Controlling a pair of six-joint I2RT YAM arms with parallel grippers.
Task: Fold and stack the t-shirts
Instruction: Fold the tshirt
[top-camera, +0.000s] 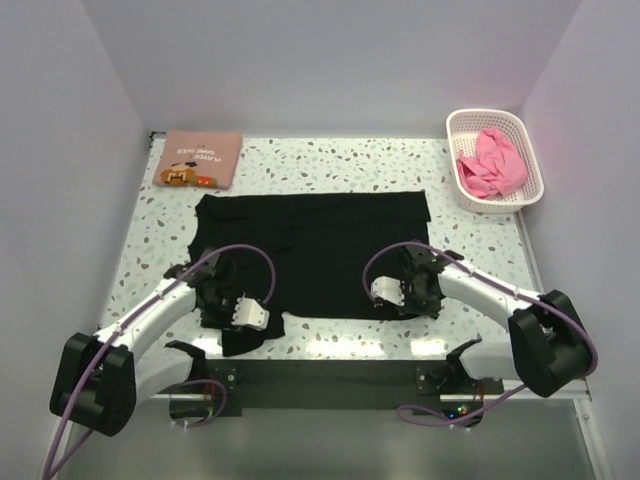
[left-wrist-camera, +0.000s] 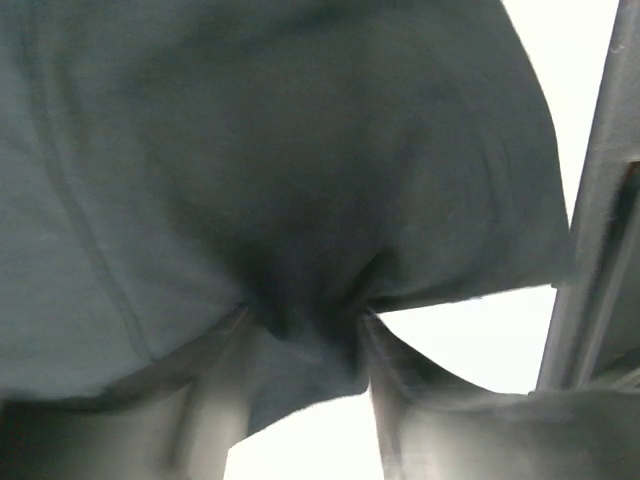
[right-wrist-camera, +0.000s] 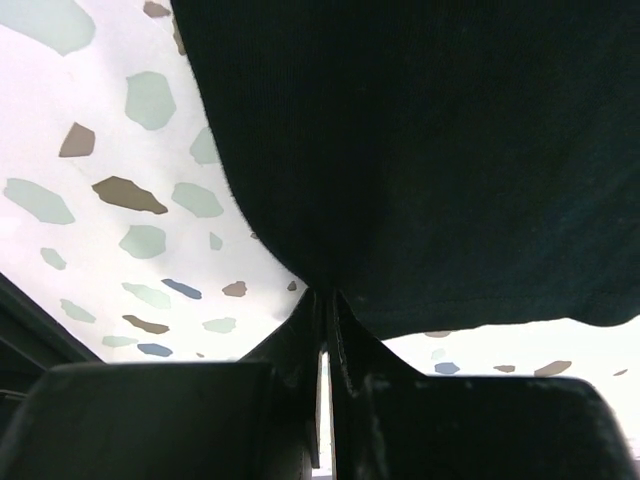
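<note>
Top camera overhead, facing table (top-camera: 400, 165); wrist cameras close, all sharing black t-shirt (top-camera: 330, 250).

Black t-shirt (top-camera: 330, 240) covers the centre of the table (top-camera: 340, 160). Far strip open between folded salmon shirt (top-camera: 201, 158) and basket (top-camera: 454, 150). Side margins look passable, probably tight.

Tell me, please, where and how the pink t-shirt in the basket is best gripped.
Probably pinch a raised fold near the middle of the pink t-shirt, coming straight down from above: it lies crumpled inside the basket, whose walls block any sideways approach.
</note>
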